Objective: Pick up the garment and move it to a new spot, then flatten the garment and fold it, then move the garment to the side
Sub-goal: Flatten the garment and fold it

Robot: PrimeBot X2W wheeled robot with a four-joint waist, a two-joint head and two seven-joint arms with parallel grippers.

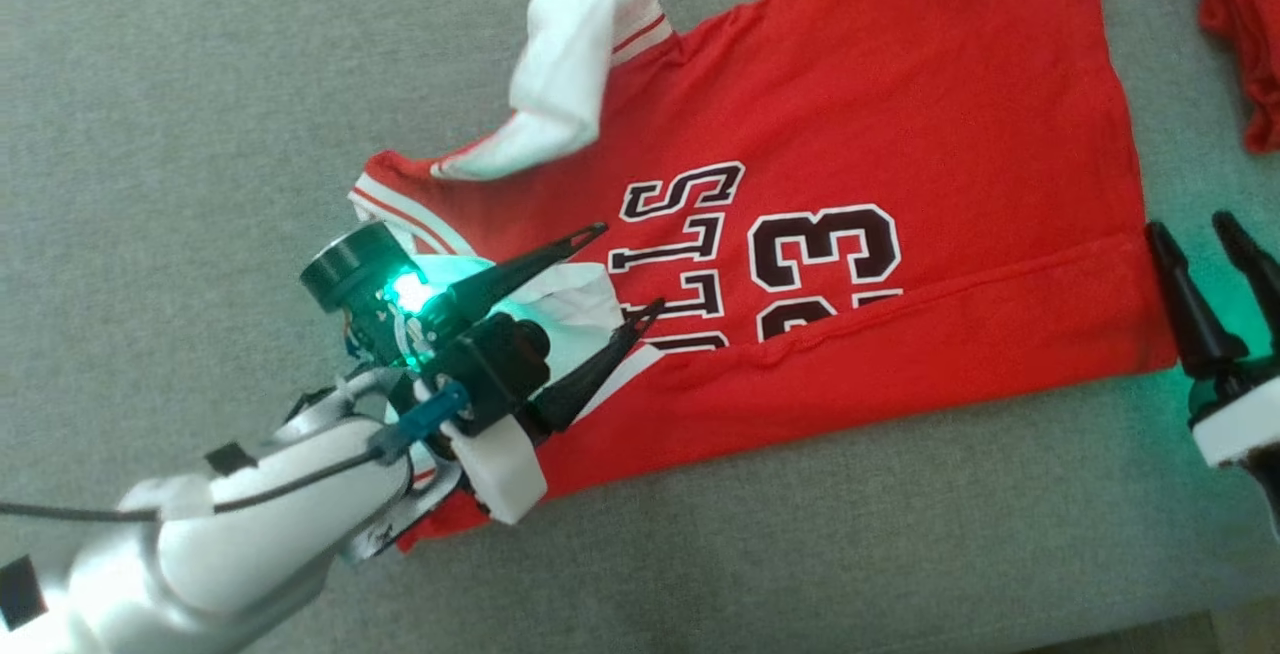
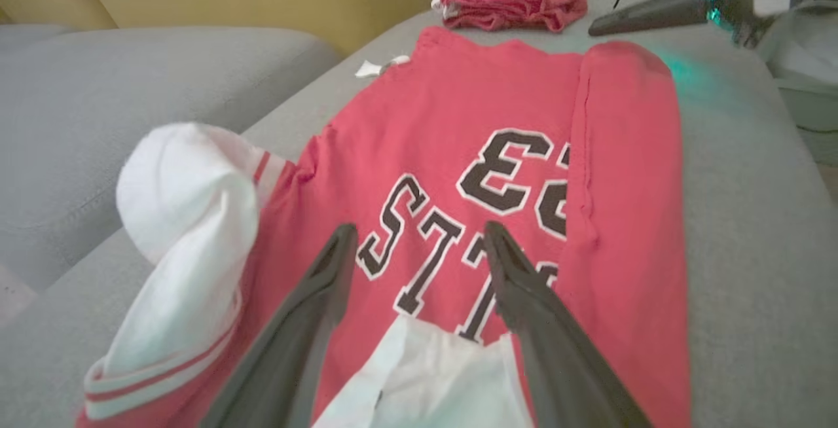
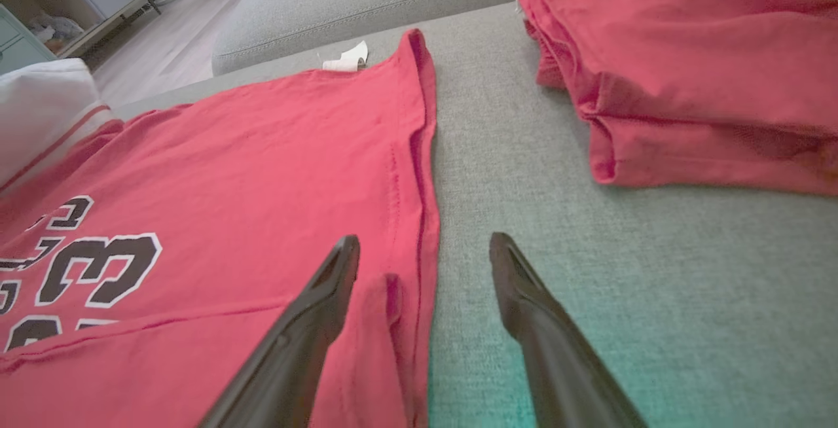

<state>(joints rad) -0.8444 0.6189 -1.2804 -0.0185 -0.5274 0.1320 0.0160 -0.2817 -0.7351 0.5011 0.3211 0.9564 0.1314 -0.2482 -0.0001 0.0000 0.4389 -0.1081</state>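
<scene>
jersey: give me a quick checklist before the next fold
1. Left gripper open and holding nothing: ok.
2. Right gripper open, at the hem end: ok.
3. Near long side of the jersey folded over: ok; the fold runs from chest to hem.
4. Far sleeve lying flat: not ok; it is bunched and flipped up, white side out.
5. Near sleeve tucked flat: cannot tell; the left gripper covers most of it.
6. Red pile apart from the jersey: ok; bare couch lies between them.
</scene>
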